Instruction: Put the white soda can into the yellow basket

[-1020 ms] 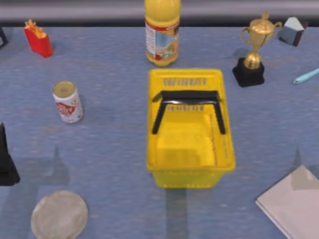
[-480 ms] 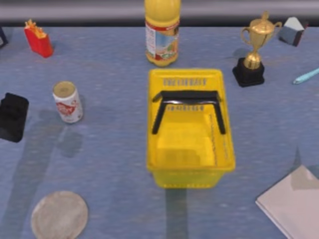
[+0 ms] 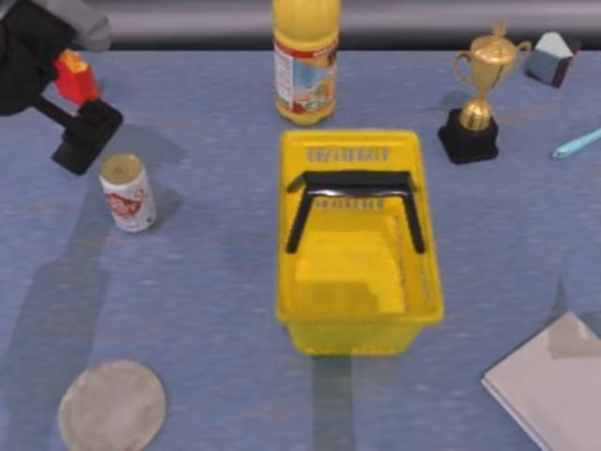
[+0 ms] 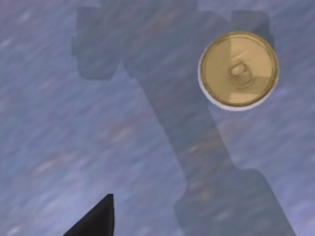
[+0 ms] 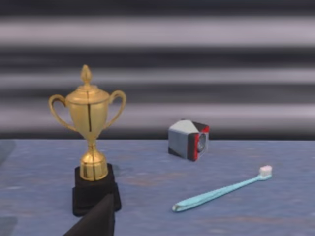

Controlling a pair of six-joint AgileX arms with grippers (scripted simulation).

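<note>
The left end effector [image 3: 83, 136] is seen above the small white soda can [image 3: 127, 193], apart from it; its finger state cannot be told.

Sitting on desk [image 3: 216, 310]: one white soda can [image 3: 128, 193], one yellow basket [image 3: 357, 324], one juice bottle [image 3: 305, 58], one gold trophy [image 3: 477, 94], one fries carton [image 3: 75, 77], one cube [image 3: 551, 58], one toothbrush [image 3: 577, 143], one round plate [image 3: 112, 407], one book [image 3: 554, 381]. One hand [image 3: 84, 136] showing.
</note>
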